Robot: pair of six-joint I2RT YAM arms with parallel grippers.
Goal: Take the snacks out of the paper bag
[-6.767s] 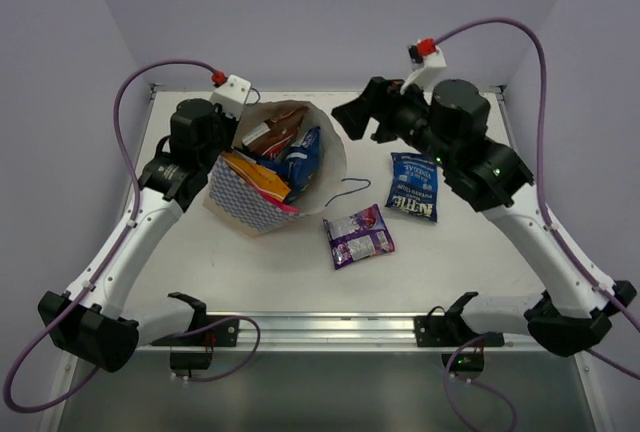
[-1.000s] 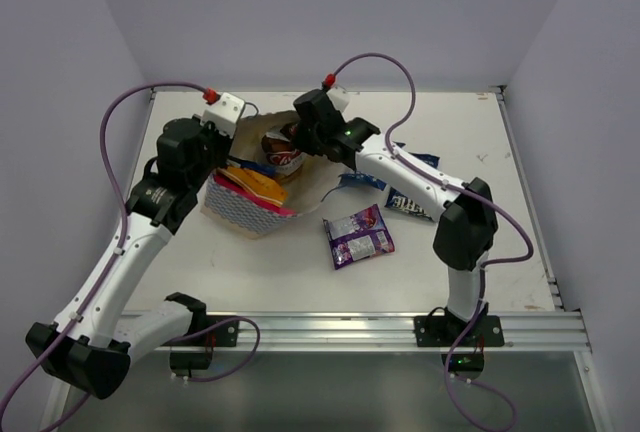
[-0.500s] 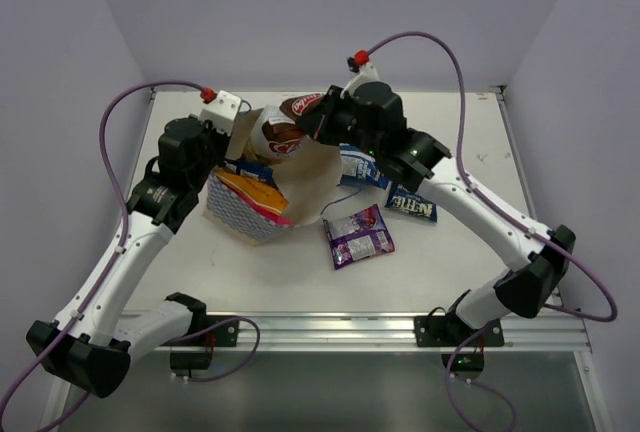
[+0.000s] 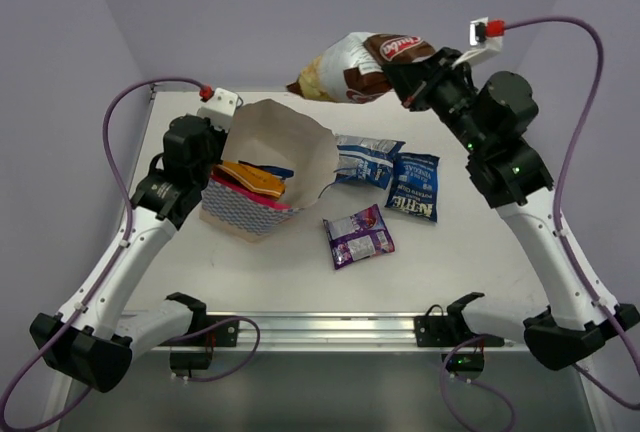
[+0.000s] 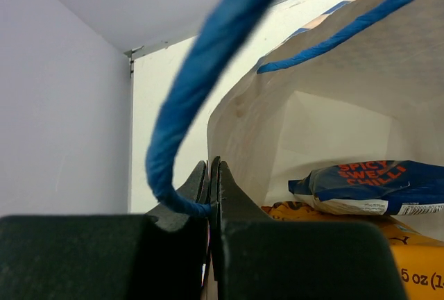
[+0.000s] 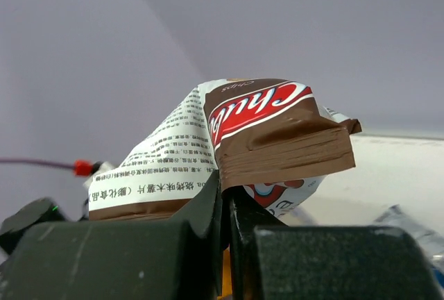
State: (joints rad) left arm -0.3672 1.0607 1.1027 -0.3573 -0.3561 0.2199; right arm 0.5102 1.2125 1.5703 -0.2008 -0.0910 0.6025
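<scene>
The checked paper bag stands open at the left of the table, cream inside. My left gripper is shut on its left rim, beside a blue cord handle. Inside lie an orange packet and a dark blue packet. High above the table's back, my right gripper is shut on the brown-and-cream packet. On the table lie two blue-white packets and a small purple one.
The packets on the table lie right of the bag, in the middle. A loose blue cord handle trails from the bag's right side. The left arm's purple cable loops over the back left corner.
My right arm has lifted the brown-and-cream packet out of the bag, up and to the right. The left gripper still pinches the rim; the bag's mouth stands wider.
</scene>
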